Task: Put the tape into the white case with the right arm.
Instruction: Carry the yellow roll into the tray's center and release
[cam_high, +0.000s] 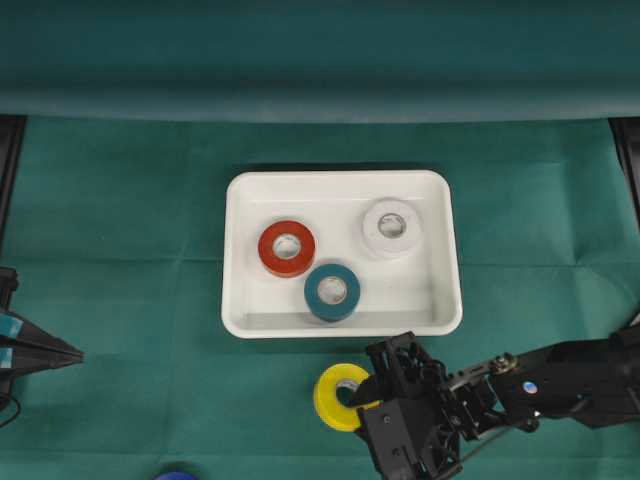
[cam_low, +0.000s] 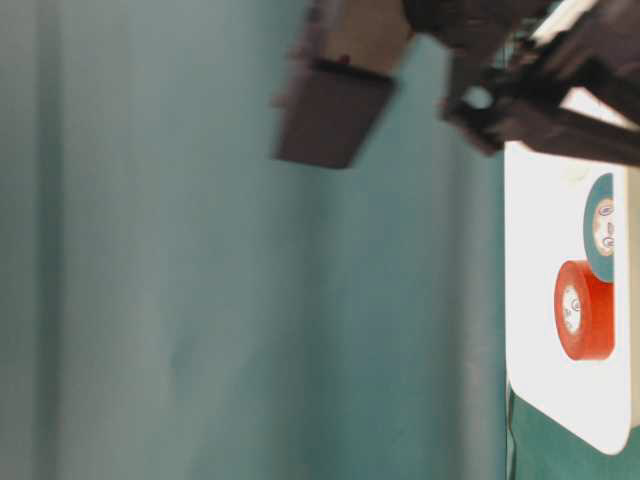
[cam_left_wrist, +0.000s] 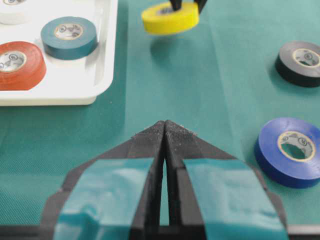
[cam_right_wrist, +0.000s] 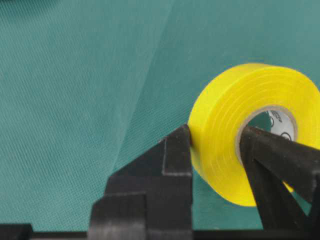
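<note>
Right gripper (cam_high: 362, 392) pinching the yellow tape (cam_high: 338, 397), one finger inside its hole, tape lifted just outside the white case (cam_high: 240, 300), red tape (cam_high: 287, 248), teal tape (cam_high: 332, 291), white tape (cam_high: 391, 228) inside the case, left gripper (cam_left_wrist: 165, 131) closed together, far from the case.

Robot lab test bench

A tabletop (cam_high: 120, 300) draped in plain green cloth, with a green cloth backdrop (cam_high: 320, 60) behind it, two black robot arms (cam_high: 560, 385) at the sides, and tape rolls (cam_left_wrist: 292, 150) laid out as practice props.
</note>
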